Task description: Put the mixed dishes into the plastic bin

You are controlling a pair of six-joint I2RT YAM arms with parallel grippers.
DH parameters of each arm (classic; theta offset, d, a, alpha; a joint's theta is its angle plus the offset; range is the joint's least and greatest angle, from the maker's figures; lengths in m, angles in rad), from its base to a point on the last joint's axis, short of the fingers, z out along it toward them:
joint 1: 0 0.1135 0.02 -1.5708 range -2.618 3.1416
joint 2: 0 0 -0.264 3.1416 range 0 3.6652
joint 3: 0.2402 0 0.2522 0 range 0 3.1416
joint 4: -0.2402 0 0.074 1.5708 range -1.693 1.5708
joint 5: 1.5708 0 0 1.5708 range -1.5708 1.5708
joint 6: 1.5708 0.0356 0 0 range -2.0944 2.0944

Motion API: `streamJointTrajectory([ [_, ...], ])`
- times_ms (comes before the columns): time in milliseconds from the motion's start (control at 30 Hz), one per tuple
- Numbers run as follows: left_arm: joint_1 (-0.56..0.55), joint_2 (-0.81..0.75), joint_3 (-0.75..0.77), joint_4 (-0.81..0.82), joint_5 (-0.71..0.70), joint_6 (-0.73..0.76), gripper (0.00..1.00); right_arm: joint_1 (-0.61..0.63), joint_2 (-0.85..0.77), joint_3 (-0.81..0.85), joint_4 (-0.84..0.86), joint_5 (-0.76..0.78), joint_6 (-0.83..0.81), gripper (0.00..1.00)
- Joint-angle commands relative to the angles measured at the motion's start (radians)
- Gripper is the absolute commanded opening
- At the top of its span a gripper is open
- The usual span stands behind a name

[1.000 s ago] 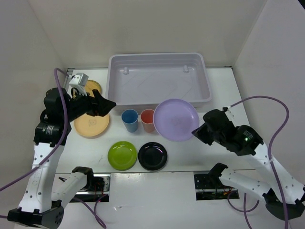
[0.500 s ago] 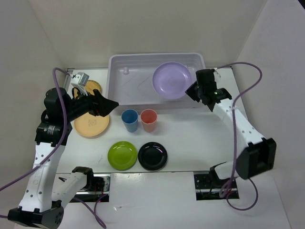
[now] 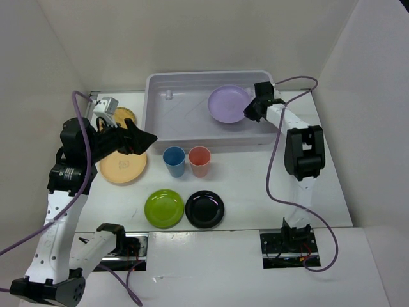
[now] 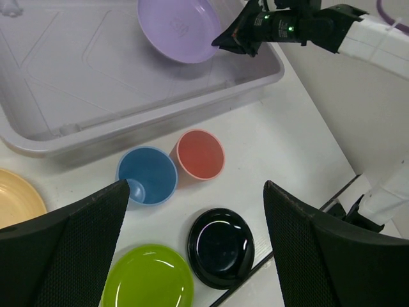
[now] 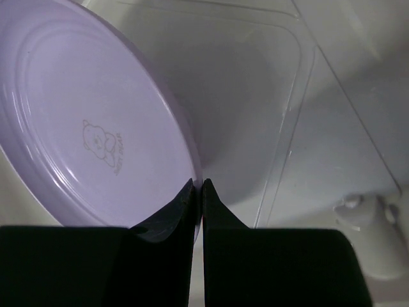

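Four plates, two cups, one woven disc and one plastic bin are in view. The lilac plate is the only dish inside the bin. It sits tilted in the bin's far right part, and whether it touches the floor there is unclear. The right claw is pinched shut on the plate's rim, with the plate reaching out to that claw's left. The left claw stands wide open, holding nothing and hanging above the counter. The woven disc lies behind it and the pale orange plate beneath it. The blue cup and coral-red cup stand upright side by side just ahead of its fingertips. The lime green plate and black plate lie side by side nearer the arm bases. A second ago the lilac plate was over the counter beside the cups. Half a second ago it was held over the bin, and it is now lower inside it. The left claw has kept its place.
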Motion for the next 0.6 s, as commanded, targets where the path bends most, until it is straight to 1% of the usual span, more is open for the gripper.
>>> streamJointTrajectory([
  [0, -0.005, -0.013, 0.027, -0.004, -0.027, 0.034, 0.92, -0.016, 0.065, 0.114, 0.06, -0.012, -0.002, 0.0],
  [133, -0.005, -0.004, 0.027, -0.013, -0.027, 0.044, 0.92, -0.025, 0.162, 0.211, 0.038, -0.021, -0.002, 0.0],
  [267, -0.005, -0.004, 0.027, -0.013, -0.027, 0.035, 0.93, -0.034, 0.246, 0.315, 0.005, 0.042, 0.03, 0.0],
  [367, -0.005, -0.004, 0.017, -0.013, -0.027, 0.034, 0.93, -0.034, 0.298, 0.382, -0.05, 0.042, 0.039, 0.0],
  [400, -0.005, -0.004, 0.017, -0.013, -0.039, 0.034, 0.94, -0.043, 0.335, 0.436, -0.067, 0.042, 0.039, 0.02],
  [467, -0.005, -0.017, -0.004, -0.024, -0.065, 0.034, 0.96, -0.043, 0.363, 0.482, -0.119, 0.051, 0.05, 0.07],
  [500, -0.005, -0.031, -0.004, -0.024, -0.09, 0.034, 0.96, -0.043, 0.363, 0.498, -0.119, 0.051, 0.05, 0.16],
  [567, -0.005, -0.042, -0.016, -0.024, -0.113, 0.025, 0.96, -0.043, 0.372, 0.498, -0.119, 0.051, 0.05, 0.23],
])
